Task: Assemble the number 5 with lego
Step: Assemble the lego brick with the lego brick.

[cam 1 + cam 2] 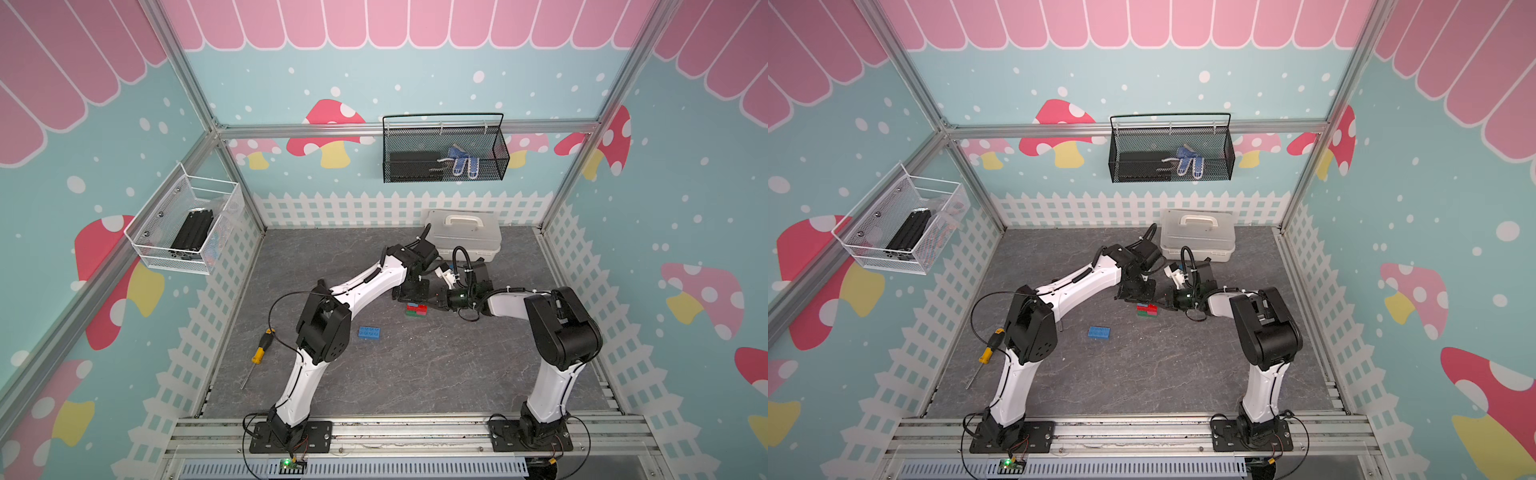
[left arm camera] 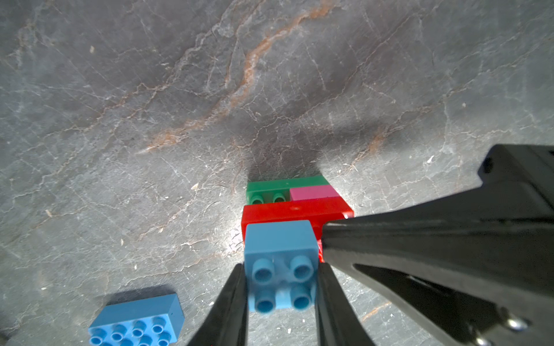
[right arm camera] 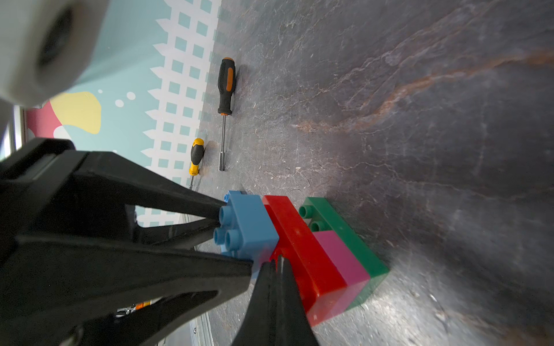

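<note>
Pinching the short blue brick (image 2: 280, 239), our left gripper (image 2: 281, 266) holds it against the red brick (image 2: 287, 212). Our right gripper (image 3: 277, 260) is pressed together.

At stack (image 1: 417, 311): room is taken by left gripper (image 2: 281, 266) and right gripper (image 3: 277, 260).
Robot side of stack: desk (image 1: 415, 374) is left open, long blue brick (image 1: 369, 332) excepted.

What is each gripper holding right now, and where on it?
Left gripper clamps the short blue brick by two opposite side walls. Right gripper is shut, holding nothing, tips by the red brick.
</note>
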{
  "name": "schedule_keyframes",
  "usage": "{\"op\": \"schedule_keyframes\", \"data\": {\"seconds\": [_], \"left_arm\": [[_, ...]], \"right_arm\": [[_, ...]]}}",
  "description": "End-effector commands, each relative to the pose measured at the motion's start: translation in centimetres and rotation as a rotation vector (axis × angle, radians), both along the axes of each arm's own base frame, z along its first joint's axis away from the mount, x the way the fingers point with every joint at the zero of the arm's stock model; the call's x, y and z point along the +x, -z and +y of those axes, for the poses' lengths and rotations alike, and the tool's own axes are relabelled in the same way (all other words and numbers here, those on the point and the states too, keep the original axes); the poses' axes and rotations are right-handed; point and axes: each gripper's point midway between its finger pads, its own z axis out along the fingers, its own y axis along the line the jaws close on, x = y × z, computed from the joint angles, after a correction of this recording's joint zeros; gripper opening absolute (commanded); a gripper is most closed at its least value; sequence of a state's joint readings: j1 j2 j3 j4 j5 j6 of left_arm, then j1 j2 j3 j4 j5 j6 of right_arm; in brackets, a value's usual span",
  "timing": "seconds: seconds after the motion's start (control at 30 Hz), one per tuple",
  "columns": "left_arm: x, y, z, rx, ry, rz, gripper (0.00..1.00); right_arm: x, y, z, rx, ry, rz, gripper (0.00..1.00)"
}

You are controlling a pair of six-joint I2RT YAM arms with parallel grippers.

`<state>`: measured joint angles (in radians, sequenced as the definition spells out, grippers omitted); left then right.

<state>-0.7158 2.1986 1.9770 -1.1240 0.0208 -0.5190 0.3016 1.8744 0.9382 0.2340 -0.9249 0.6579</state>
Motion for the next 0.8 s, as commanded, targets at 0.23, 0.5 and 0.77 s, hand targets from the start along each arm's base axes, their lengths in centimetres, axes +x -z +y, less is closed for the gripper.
{"op": "schedule_keyframes", "data": {"seconds": [0.23,0.5,0.77], "left_arm": [[-0.2,-0.5,0.5,0.023,0.008,-0.024,0.14],[-0.5,0.2,0.2,0.02,0.015,-0.003,0.14],[-1.1,0.2,0.0,-0.008,0.01,0.006,0.15]], "right_arm": [[-1.3,4.4,-1.2,-0.112,0.034,0.129,0.0],[-1.2,4.2,-1.1,-0.112,0.03,0.128,0.0],[-1.4,4.6,-1.2,-0.122,0.029,0.135,0.0]]}}
